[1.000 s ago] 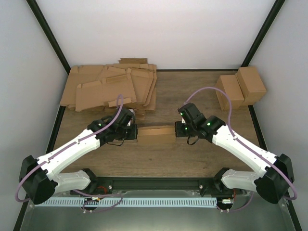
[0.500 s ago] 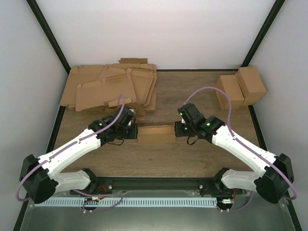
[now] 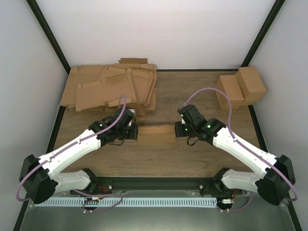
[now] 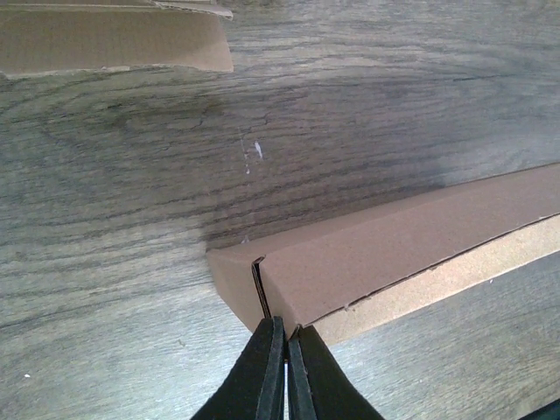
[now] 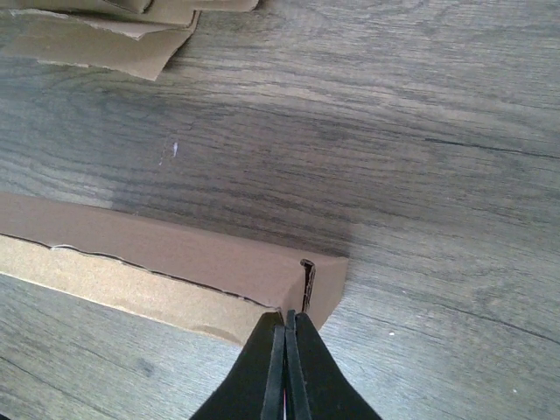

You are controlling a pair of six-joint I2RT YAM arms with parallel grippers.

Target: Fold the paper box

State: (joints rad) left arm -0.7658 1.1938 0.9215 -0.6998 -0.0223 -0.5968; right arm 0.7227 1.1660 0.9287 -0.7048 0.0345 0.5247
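Note:
The paper box (image 3: 155, 134) stands upright in the middle of the table, a brown carton with its long side running left to right. My left gripper (image 3: 135, 132) is shut, its tips against the box's left end. In the left wrist view the fingertips (image 4: 286, 328) meet at the corner slit of the box (image 4: 394, 254). My right gripper (image 3: 176, 131) is shut too, against the right end. In the right wrist view its tips (image 5: 287, 319) touch the box (image 5: 175, 254) just below the corner slit. Nothing shows between either pair of fingers.
A pile of flat die-cut cardboard sheets (image 3: 113, 89) covers the back left of the table; its edges show in the wrist views (image 4: 114, 39) (image 5: 96, 39). Two other brown cartons (image 3: 240, 89) stand at the back right. Black frame posts rise at both back corners.
Both grippers have stayed almost still against the box's ends. The box has stayed in place. Both stay shut.

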